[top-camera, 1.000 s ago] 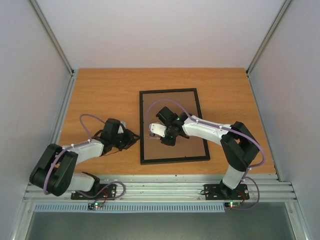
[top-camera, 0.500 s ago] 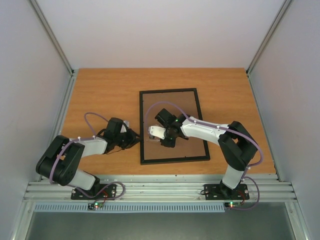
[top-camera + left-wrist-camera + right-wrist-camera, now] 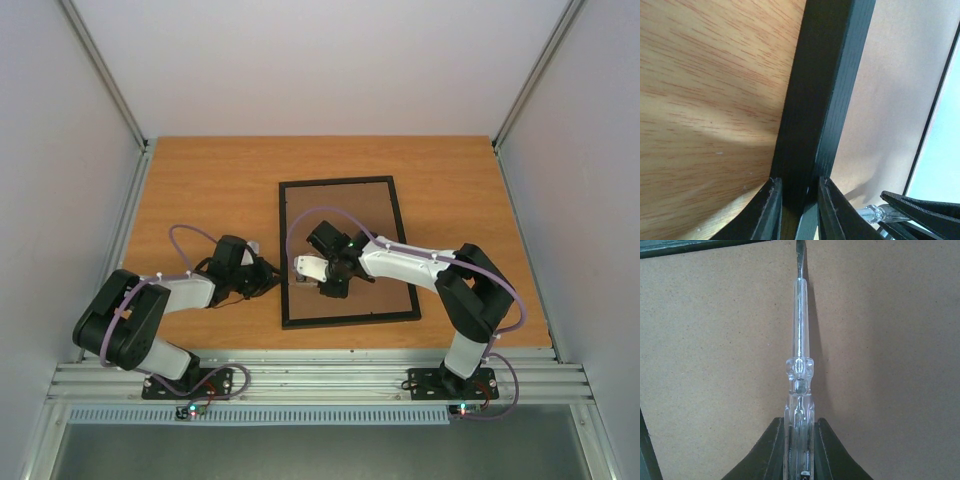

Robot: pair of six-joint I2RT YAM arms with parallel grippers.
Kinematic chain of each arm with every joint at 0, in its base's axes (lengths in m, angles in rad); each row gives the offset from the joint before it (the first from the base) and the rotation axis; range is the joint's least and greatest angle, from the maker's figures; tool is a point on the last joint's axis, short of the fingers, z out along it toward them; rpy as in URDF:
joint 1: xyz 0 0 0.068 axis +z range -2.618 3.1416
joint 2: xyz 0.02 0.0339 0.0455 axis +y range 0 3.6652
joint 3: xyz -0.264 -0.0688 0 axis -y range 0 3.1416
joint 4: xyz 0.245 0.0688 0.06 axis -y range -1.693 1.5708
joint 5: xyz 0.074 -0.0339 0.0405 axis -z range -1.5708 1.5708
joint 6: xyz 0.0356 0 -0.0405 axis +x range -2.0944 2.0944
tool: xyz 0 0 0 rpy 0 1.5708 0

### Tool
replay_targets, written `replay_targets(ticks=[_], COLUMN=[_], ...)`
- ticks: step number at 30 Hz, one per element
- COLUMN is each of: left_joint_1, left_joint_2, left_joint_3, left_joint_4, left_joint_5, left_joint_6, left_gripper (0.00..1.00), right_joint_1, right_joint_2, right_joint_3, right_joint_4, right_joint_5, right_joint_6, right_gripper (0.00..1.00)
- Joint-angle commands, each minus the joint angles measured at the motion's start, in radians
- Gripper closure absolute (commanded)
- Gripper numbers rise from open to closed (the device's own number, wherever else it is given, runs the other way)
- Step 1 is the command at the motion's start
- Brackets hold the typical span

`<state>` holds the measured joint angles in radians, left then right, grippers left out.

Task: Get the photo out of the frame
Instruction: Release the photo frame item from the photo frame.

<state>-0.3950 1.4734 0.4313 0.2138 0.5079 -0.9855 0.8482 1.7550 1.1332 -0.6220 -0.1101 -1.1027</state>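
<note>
Wooden table, frame face-down, left end effector pinching its rail, right end effector pinching screwdriver over backing board

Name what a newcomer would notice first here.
The black frame lies back up on the wooden table, its brown board showing. The right fingers hold a clear screwdriver, its tip near the frame's inner edge. The left fingers pinch the frame's left rail.

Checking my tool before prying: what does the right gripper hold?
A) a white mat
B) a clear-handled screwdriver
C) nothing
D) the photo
B: the right wrist view shows the right gripper shut on a clear-handled screwdriver, its tip near the inner edge of the frame.
</note>
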Motion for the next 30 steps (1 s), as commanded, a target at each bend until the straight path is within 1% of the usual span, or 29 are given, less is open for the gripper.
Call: replay_targets(ticks=[1,6,8,12,21,26,30], left_joint_1=[-0.012,-0.014,-0.018,-0.03,-0.062,-0.078,-0.083], left_joint_2=[0.021,0.019,0.02,0.025,0.045,0.063,0.068], left_joint_3=[-0.003,-0.006,-0.005,-0.004,0.006,0.007,0.005], left_joint_4=[0.032,0.032,0.032,0.033,0.033,0.043,0.054], left_joint_5=[-0.019,-0.02,-0.02,-0.025,-0.035,-0.041,-0.044], left_joint_6=[0.015,0.015,0.014,0.013,0.014,0.01,0.003], left_gripper=[0.79,0.8,0.82,0.83,0.83,0.83,0.83], right_joint_1=[0.012,0.013,0.022,0.041,0.086,0.13,0.179], right_joint_2=[0.021,0.015,0.015,0.008,0.002,0.01,0.031], right_joint_3=[-0.017,-0.016,-0.001,0.035,0.152,0.212,0.278], right_joint_4=[0.011,0.024,0.016,0.014,-0.035,-0.03,-0.042], right_joint_5=[0.01,0.002,0.003,0.0,0.009,0.013,-0.012], right_joint_6=[-0.017,-0.016,-0.019,-0.021,-0.028,-0.032,-0.028], right_gripper=[0.99,0.99,0.99,0.99,0.99,0.99,0.99])
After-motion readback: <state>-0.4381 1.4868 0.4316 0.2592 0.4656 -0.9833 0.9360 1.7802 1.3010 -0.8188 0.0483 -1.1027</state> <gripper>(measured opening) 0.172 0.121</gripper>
